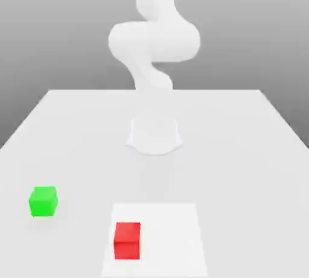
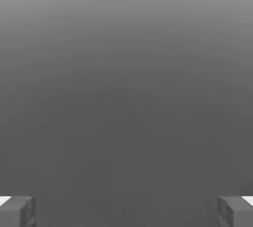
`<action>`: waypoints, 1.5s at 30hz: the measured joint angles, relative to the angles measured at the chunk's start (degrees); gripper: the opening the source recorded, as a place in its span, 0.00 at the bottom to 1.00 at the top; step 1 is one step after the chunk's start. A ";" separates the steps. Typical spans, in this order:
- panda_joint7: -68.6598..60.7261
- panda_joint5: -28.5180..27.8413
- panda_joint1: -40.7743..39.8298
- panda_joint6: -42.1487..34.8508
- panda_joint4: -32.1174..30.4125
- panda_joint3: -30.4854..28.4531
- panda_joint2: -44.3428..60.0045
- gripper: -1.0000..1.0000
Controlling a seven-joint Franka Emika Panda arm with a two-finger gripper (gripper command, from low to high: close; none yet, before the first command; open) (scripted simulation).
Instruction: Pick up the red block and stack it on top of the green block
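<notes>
Fingers (image 2: 126, 211) spread wide with nothing between them, from what I see on the hand view; red block (image 1: 127, 240) sits on the white counter (image 1: 241, 150) near its front edge, green block (image 1: 43, 201) apart toward the exterior view's left.

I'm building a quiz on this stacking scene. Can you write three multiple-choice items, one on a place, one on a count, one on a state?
1. In the exterior view, the green block lies where relative to the red block?
A. left and farther back
B. right
C. on top

2. How many blocks are on the table?
A. one
B. two
C. three

3. The gripper's fingers are:
A. shut on a block
B. wide apart, holding nothing
C. shut, empty

Answers: 1 A, the green block sits left of the red block. 2 B, just those two on the table. 3 B, the gripper shows its fingers at opposite edges.
</notes>
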 joint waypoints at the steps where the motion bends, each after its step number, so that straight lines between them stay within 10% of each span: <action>1: -0.35 0.09 0.08 1.04 -0.72 -0.35 2.26 0.50; 27: -8.75 3.76 -2.11 29.09 -14.04 -3.46 56.40 0.50; 28: -9.11 4.22 -2.56 30.84 -13.74 -2.92 58.47 0.00; 45: 2.57 0.76 -5.85 21.10 -16.83 -8.91 45.57 0.00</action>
